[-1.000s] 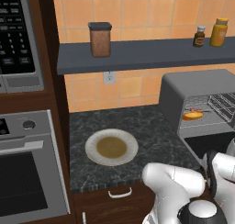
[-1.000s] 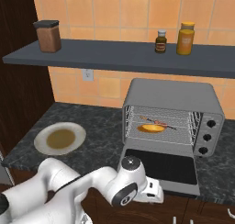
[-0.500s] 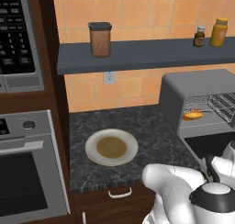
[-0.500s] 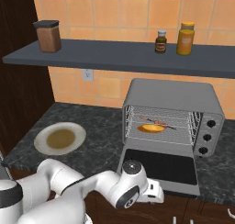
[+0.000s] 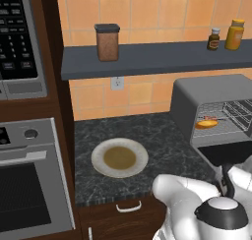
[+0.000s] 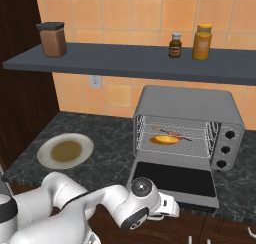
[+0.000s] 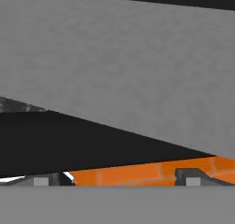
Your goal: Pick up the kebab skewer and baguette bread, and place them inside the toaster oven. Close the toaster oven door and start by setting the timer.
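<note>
Open pincer (image 7: 119, 179) apparently under lowered toaster oven door (image 6: 175, 180) edge.

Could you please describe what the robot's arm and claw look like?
The arm has smooth, glossy white rounded shells, with dark grey joint rings and a round silver-grey cap at one joint. The claw has two small dark grey tips with lighter grey square pads. No cables show.

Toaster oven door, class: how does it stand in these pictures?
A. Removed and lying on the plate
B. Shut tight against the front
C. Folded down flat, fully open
C: the toaster oven door lies flat in front of the toaster oven, leaving the baguette bread and kebab skewer visible on the rack.
</note>
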You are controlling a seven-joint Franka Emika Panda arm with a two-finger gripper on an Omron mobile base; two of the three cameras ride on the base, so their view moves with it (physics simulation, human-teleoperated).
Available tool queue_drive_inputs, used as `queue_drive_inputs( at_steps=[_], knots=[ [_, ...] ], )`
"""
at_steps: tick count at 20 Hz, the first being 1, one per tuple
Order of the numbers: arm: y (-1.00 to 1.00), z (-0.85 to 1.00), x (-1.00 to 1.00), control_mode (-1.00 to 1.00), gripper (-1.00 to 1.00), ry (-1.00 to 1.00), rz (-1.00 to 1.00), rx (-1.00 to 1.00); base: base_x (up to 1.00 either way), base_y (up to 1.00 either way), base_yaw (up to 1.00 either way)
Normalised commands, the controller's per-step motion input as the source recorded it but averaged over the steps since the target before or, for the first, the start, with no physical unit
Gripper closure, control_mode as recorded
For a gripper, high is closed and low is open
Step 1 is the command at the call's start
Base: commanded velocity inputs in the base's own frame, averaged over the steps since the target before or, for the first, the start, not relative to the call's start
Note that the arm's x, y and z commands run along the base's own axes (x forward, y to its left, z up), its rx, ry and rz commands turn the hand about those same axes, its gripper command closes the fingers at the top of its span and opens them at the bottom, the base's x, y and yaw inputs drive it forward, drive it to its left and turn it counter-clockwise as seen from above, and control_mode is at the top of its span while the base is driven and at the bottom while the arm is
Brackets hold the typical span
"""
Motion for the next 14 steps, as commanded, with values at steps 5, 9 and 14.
queue_drive_inputs(
  at_steps=[5,9,14],
  knots=[
    [0.18,0.60,0.95,-1.00,-1.00,-0.18,-0.01,0.00,0.00,0.00,0.00],
    [0.26,0.48,1.00,-1.00,-1.00,-0.18,0.00,0.00,0.00,0.00,0.00],
    [0.38,0.37,1.00,-1.00,-1.00,-0.15,0.00,0.00,0.00,0.00,0.00]
  ],
)
